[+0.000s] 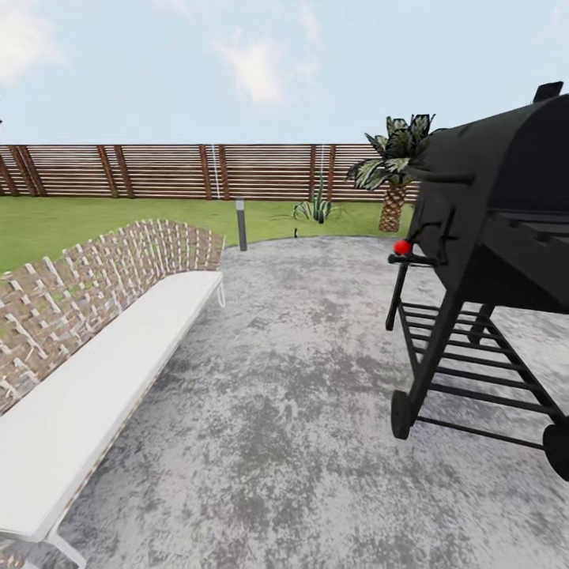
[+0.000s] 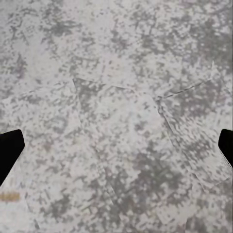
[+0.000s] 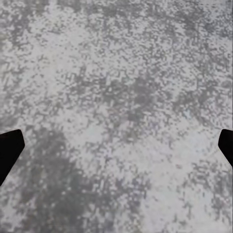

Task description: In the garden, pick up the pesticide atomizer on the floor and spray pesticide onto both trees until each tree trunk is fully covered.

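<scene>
The pesticide atomizer is not clearly in view, and only one tree is. Ahead lies the garden: a green lawn (image 1: 95,217) in front of a brown slatted fence (image 1: 166,170). In the left wrist view my left gripper (image 2: 116,150) hangs over mottled grey paving, its two black fingertips (image 2: 8,148) far apart with nothing between them. The right wrist view has my right gripper (image 3: 116,148) the same way, black fingertips (image 3: 9,145) wide apart over bare grey paving.
A woven-back bench with a white seat (image 1: 95,387) runs along the left. A black wheeled barbecue grill (image 1: 490,261) stands close on the right. Between them stretches grey paving (image 1: 292,395). A short bollard light (image 1: 240,225) and a small palm (image 1: 391,170) stand at the lawn's edge.
</scene>
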{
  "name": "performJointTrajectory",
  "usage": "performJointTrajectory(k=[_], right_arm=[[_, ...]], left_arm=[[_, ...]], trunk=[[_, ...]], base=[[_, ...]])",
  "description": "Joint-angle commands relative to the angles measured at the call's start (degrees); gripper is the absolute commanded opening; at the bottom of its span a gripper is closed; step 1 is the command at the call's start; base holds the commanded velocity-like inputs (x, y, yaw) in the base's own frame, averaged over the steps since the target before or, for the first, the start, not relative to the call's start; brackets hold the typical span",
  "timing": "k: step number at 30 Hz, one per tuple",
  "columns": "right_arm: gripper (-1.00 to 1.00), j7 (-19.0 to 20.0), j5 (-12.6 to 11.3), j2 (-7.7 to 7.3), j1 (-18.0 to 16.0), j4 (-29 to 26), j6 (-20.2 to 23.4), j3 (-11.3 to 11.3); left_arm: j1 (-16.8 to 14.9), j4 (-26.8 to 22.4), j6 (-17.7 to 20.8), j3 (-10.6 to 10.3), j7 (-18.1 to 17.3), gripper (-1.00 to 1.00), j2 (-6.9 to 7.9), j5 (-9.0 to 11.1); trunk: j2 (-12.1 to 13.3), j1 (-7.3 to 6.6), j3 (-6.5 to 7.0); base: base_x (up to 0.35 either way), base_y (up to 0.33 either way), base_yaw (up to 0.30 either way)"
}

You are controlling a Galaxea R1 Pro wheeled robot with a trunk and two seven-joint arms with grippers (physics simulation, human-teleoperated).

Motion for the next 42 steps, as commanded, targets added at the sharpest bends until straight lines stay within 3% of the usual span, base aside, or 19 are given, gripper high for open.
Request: performJointTrajectory(k=[1, 13, 22, 42], right_arm=[[1.0, 0.0, 0.0, 0.0, 0.0, 0.0, 0.0, 0.0], [1.0, 0.25, -0.09, 0.35, 0.0, -0.09, 0.0, 0.0], [1.0, 0.22, -0.09, 0.35, 0.0, -0.04, 0.0, 0.0], [1.0, 0.18, -0.09, 0.35, 0.0, -0.01, 0.0, 0.0]], left_arm=[[-0.01, 0.0, 0.0, 0.0, 0.0, 1.0, 0.0, 0.0], [0.02, 0.0, 0.0, 0.0, 0.0, 1.0, -0.03, -0.01], [0.01, 0.0, 0.0, 0.0, 0.0, 1.0, -0.05, 0.0], [-0.01, 0.0, 0.0, -0.08, 0.0, 1.0, -0.05, 0.0]], trunk=[[0.0, 0.0, 0.0], [0.0, 0.0, 0.0], [0.0, 0.0, 0.0], [0.0, 0.0, 0.0]], base=[[0.329, 0.11, 0.0], [0.332, 0.105, -0.009], [0.332, 0.113, -0.178], [0.332, 0.124, -0.004]])
